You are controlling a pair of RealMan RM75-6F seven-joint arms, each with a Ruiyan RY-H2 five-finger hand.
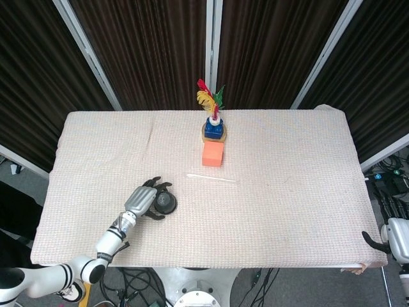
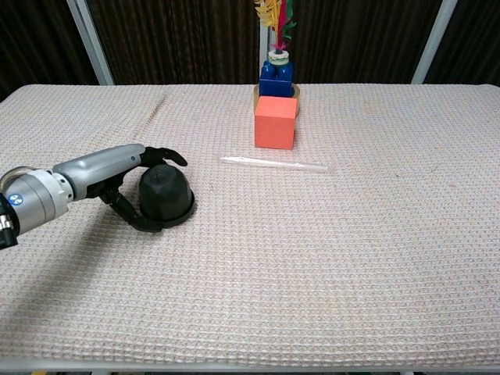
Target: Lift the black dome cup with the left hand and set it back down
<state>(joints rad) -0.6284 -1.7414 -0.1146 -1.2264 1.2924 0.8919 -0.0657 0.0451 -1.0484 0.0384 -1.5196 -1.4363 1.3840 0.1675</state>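
Observation:
The black dome cup (image 1: 166,203) (image 2: 165,194) stands rim-down on the woven cloth at the front left of the table (image 1: 287,211). My left hand (image 1: 144,199) (image 2: 129,183) wraps around it from the left. The fingers reach round the dome's far side and the thumb curls along its near side at the base. The cup rests on the cloth. My right hand (image 1: 380,246) shows only in the head view, off the table's front right corner. Just a dark curved fingertip and part of a white shell are visible.
An orange cube (image 1: 213,153) (image 2: 275,123) sits mid-table. Behind it is a blue block holding coloured feathers (image 1: 215,128) (image 2: 276,74). A thin clear rod (image 1: 211,178) (image 2: 273,164) lies on the cloth to the right of the cup.

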